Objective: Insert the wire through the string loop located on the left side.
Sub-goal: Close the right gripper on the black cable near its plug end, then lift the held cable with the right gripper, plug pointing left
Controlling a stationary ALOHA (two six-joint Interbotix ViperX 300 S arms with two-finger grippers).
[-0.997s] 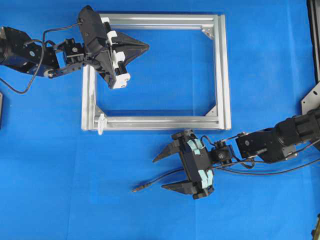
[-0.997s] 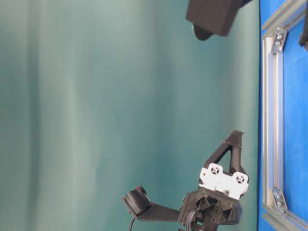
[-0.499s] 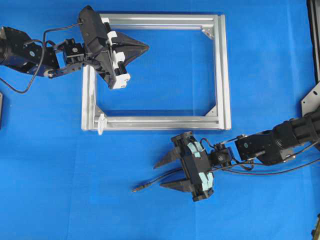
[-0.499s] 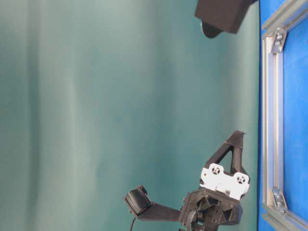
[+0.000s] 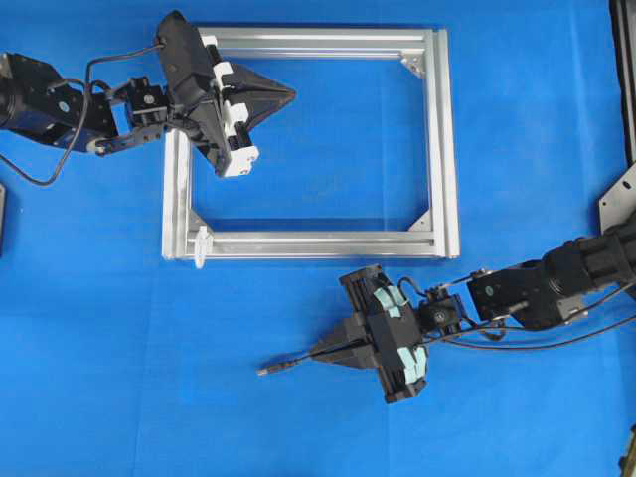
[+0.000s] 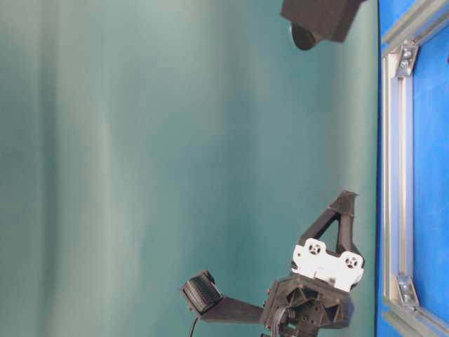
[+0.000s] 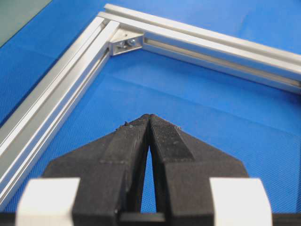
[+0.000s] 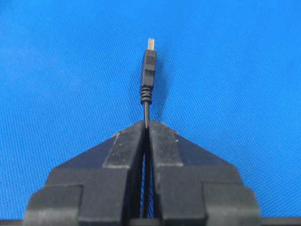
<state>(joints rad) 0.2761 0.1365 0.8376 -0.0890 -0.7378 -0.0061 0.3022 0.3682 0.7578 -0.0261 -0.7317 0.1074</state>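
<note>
The thin black wire (image 5: pixel 290 364) lies on the blue cloth below the frame, its plug tip (image 8: pixel 148 61) pointing left. My right gripper (image 5: pixel 320 355) is shut on the wire a short way behind the plug, which sticks out past the fingertips (image 8: pixel 146 123). The whitish string loop (image 5: pixel 201 244) sits on the silver frame's bottom-left corner, up and to the left of the plug. My left gripper (image 5: pixel 290 94) hovers over the frame's upper-left part, shut with nothing between its fingers (image 7: pixel 149 117).
The rectangular aluminium frame (image 5: pixel 445 149) lies flat at the top centre, with corner brackets (image 7: pixel 124 43) inside its corners. The right arm's thick cables (image 5: pixel 537 343) trail off to the right. A grey bracket (image 5: pixel 616 199) shows at the right edge.
My right gripper went from wide open around the wire to shut on it. The left arm has not moved.
</note>
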